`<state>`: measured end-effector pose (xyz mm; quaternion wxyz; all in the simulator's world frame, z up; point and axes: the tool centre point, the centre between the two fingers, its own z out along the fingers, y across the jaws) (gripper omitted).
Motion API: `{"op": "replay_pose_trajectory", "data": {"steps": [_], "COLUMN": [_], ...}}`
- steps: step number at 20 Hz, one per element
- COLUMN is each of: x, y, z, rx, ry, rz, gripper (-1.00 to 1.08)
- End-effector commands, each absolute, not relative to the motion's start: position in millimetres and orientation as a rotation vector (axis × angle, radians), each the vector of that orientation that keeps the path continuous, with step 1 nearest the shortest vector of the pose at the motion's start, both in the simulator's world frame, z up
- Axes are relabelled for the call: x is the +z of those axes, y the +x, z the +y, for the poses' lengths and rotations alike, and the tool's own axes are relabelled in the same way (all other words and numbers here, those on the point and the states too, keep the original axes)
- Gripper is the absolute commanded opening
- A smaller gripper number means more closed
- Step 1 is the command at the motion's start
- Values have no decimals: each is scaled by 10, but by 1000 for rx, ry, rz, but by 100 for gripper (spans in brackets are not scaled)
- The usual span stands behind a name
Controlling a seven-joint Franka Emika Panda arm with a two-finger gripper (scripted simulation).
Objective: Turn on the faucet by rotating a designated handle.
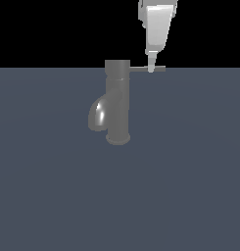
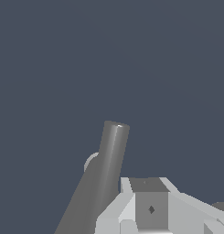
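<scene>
So I've got one faucet (image 1: 117, 103) on the tabletop (image 1: 190, 186), a dull grey upright cylinder with a flared round base, a cap on top and one short shiny curved spout (image 1: 97, 115) bulging toward the exterior view's left. One handle (image 1: 141, 69) too, a thin straight grey rod. Its long axis runs horizontal, sticking out of the cap toward the exterior view's right. My white end effector (image 1: 151, 67) hangs down from above with its tip right at the rod, past the middle toward the outer end. Can't tell if it's actually gripping or how wide the jaws are. Wrist view mostly shows the rod (image 2: 104, 173) close up.
</scene>
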<state>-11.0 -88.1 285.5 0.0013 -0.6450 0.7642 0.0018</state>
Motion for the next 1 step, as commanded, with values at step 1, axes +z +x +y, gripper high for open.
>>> {"op": "replay_pose_trajectory", "data": {"steps": [1], "x": [2851], "y": [-115], "z": [-1111], "rx": [0], "ry": [-1986], "rz": [2434], "gripper": [-100]}}
